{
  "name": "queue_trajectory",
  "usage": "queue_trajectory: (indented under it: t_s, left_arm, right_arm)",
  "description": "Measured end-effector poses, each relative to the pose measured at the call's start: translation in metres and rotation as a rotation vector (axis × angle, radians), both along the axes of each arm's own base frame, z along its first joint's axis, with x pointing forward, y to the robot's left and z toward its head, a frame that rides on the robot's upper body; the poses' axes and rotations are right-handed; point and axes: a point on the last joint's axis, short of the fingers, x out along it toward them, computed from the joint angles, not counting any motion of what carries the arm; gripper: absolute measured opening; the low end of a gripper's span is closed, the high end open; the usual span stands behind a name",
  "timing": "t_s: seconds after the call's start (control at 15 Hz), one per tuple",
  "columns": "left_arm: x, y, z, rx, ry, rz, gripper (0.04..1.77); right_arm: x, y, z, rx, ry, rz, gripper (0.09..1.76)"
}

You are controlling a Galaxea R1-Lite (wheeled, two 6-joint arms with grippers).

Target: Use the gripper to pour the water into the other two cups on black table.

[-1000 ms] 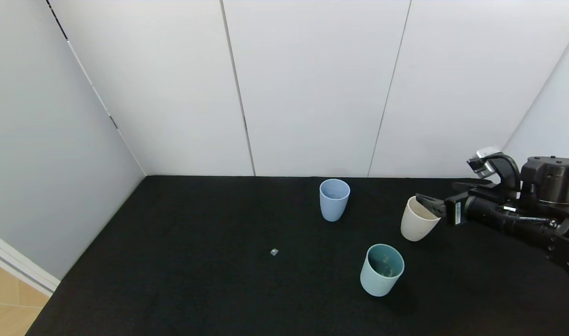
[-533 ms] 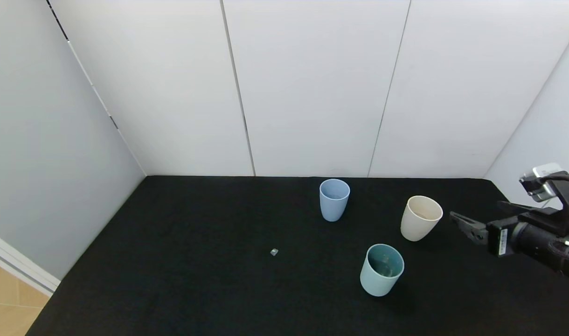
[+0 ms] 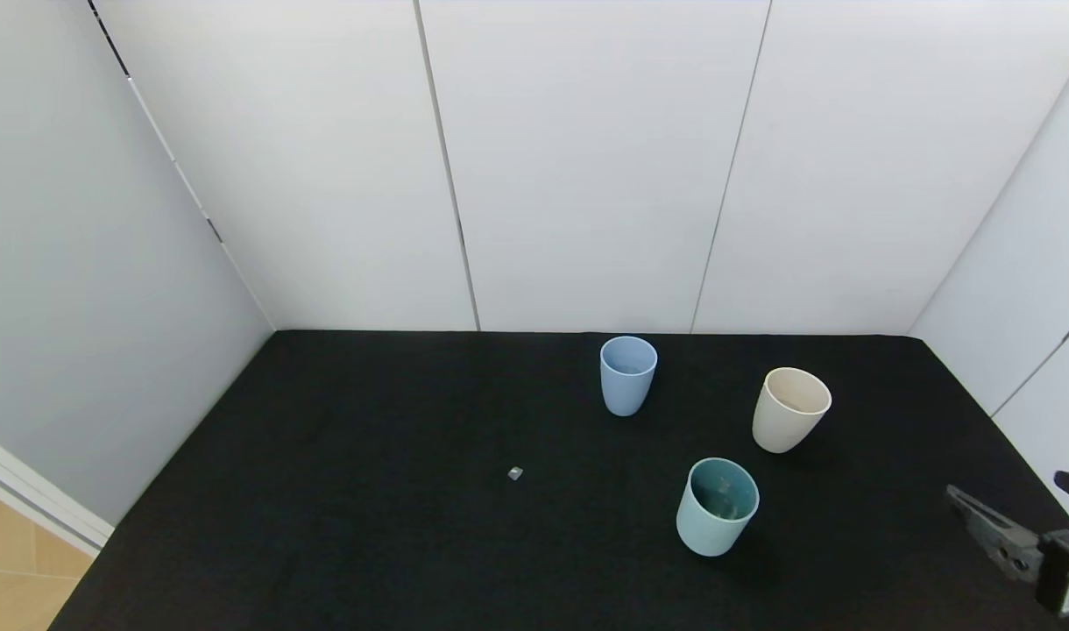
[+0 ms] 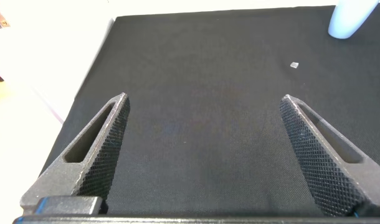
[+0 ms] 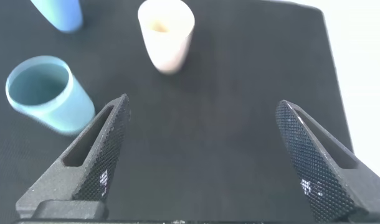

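Three cups stand upright on the black table (image 3: 368, 526). The periwinkle blue cup (image 3: 628, 375) is at the back, the light teal cup (image 3: 717, 506) nearer the front, and the cream-beige cup (image 3: 790, 409) to their right. I cannot make out water in any cup. My right gripper (image 3: 1006, 484) is open and empty at the table's front right, well clear of the beige cup. The right wrist view shows its open jaws (image 5: 202, 102) with the teal cup (image 5: 47, 93), beige cup (image 5: 166, 34) and blue cup (image 5: 59, 12) beyond. My left gripper (image 4: 204, 98) is open and empty over bare table.
A tiny grey speck (image 3: 515, 473) lies left of the teal cup and also shows in the left wrist view (image 4: 294, 65). White wall panels (image 3: 587, 175) close off the back and both sides. The blue cup (image 4: 352, 17) shows far off in the left wrist view.
My right gripper drew back from the beige cup to the right and toward the front. The beige cup now stands alone. The other cups have not moved.
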Motion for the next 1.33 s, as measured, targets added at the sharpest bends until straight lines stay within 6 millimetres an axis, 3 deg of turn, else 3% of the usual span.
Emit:
queue_trajectory:
  t_s: [0.53, 0.73, 1.33]
  left_arm:
    - [0.000, 0.000, 0.000, 0.000, 0.000, 0.000, 1.72]
    - [0.000, 0.000, 0.000, 0.000, 0.000, 0.000, 1.72]
    - [0.000, 0.000, 0.000, 0.000, 0.000, 0.000, 1.72]
  right_arm:
    - [-0.098, -0.011, -0.015, 0.027, 0.038, -0.059, 1.70]
    - [-0.114, -0.013, -0.011, 0.039, -0.061, -0.108, 1.70]
    - [-0.139, -0.012, -0.037, 0.045, -0.151, -0.114, 1.70]
